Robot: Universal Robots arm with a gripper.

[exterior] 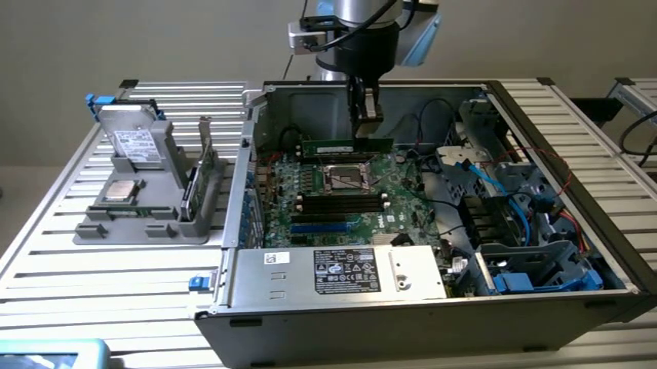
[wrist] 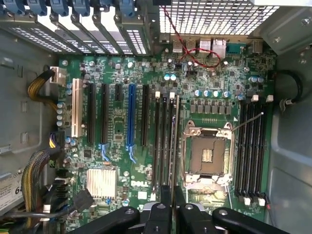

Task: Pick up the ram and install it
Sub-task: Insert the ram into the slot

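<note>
1. Gripper (exterior: 365, 115): points straight down inside the open computer case (exterior: 411, 330), clamped on the top edge of the ram (exterior: 347, 144).
2. Ram: green stick, held on edge with its long side level, above the motherboard (exterior: 405, 204). In the exterior view it sits just on the far side of the processor socket (exterior: 349, 178).
3. Wrist view: the ram shows edge-on as a thin pale line (wrist: 174, 146) between the gripper fingers (wrist: 165, 209). It runs in line with the long black slots (wrist: 163, 141) just beside the processor socket. Cannot tell whether it touches a slot.
4. Motherboard: more black slots (exterior: 339, 204) lie on the near side of the socket in the exterior view, empty as far as can be seen.
5. Case: a power supply (exterior: 339, 273) with a label sits at the near wall. Blue cables (exterior: 482, 181) run at the exterior view's right.
6. Counter (exterior: 123, 269): slatted metal. To the exterior view's left of the case stands a grey holder (exterior: 138, 227) carrying a drive (exterior: 134, 142) and a processor (exterior: 121, 190), well apart from the gripper.
</note>
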